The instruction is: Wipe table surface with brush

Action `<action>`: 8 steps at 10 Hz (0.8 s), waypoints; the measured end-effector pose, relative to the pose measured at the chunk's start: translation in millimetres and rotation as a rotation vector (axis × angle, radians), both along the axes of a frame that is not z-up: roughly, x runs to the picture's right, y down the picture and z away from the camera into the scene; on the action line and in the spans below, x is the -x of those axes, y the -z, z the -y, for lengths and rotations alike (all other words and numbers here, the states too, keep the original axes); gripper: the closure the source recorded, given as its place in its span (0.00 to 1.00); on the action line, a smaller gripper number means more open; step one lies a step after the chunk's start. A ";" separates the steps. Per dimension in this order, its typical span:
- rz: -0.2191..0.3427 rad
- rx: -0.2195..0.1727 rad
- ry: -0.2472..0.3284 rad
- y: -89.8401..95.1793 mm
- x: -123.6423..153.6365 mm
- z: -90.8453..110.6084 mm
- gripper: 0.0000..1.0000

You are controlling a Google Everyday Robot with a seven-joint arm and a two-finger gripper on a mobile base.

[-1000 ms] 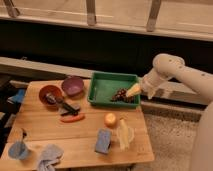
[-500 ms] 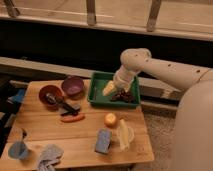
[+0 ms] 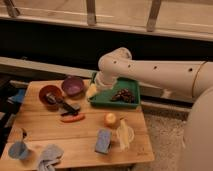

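Observation:
The brush [image 3: 63,104], dark with a black handle, lies on the wooden table [image 3: 75,135], its head by the red bowl [image 3: 49,93] and its handle pointing toward the table's middle. My gripper [image 3: 92,90], with pale yellowish fingertips, hangs at the left edge of the green tray [image 3: 116,100], just right of the purple bowl [image 3: 73,85]. It is up and to the right of the brush and does not touch it. The white arm [image 3: 150,75] reaches in from the right.
The green tray holds a dark cluster [image 3: 123,95]. An orange carrot-like item [image 3: 72,118], an orange fruit [image 3: 110,119], a blue sponge [image 3: 103,141] and a pale cup [image 3: 124,134] lie on the table. A blue cup [image 3: 18,149] and grey cloth [image 3: 48,156] sit at front left.
The arm has swung left, carrying the gripper from right of the tray, across it, to the tray's left edge near the purple bowl. The things on the table have not moved.

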State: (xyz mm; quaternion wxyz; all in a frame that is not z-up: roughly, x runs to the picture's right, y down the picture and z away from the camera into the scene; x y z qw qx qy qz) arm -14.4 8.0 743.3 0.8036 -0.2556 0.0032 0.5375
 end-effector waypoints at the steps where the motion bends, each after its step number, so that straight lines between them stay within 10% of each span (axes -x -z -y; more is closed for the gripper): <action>1: -0.007 0.004 -0.002 -2.3 -3.1 0.3 0.20; 4: 0.032 -0.008 0.019 -5.8 13.2 9.7 0.20; 8: 0.122 -0.035 0.128 -13.9 109.9 21.3 0.20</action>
